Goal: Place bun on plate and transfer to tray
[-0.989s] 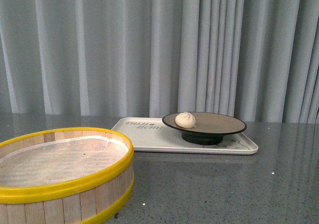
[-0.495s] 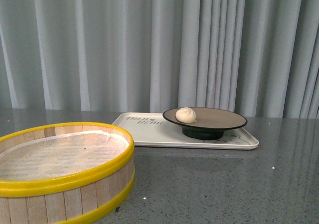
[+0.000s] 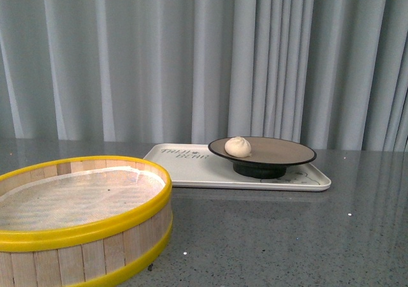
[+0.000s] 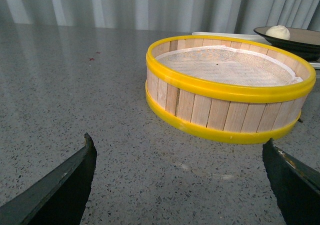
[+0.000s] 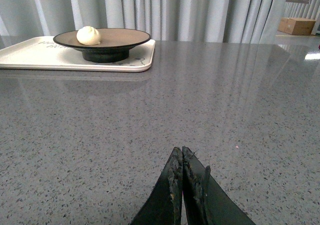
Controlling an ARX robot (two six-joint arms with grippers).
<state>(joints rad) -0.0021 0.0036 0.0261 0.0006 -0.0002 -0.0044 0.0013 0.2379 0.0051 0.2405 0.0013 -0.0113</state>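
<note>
Front view, left to right. A round steamer basket (image 3: 80, 220) stands at the near left on the table (image 3: 274, 236). Its wall is of upright pale wooden slats, banded top and bottom with glossy yellow rims, and a white woven liner covers its inside floor. The table surface is grey, speckled and polished, with faint reflections.

Further back and right of centre lies the tray (image 3: 191, 172), flat, rectangular, cream-white plastic with rounded corners and faint grey lettering at its left end. The plate (image 3: 280, 152) stands on the right half of the tray: round, wide and shallow, matte tan inside, with a black rim and a black foot. The bun (image 3: 238, 147) rests on the plate near its left edge; it is small, round, white and doughy, with a pleated top. Pleated grey curtains (image 3: 191, 57) close off the background.

Left tool (image 4: 177, 185): dark, blunt fingers set wide apart, holding nothing, low above the bare table, with the steamer basket beyond them.

Right tool (image 5: 181, 185): dark, rough-edged fingertips pressed together, gripping nothing, over bare table, well apart from the tray, plate and bun, which appear in the distance.
</note>
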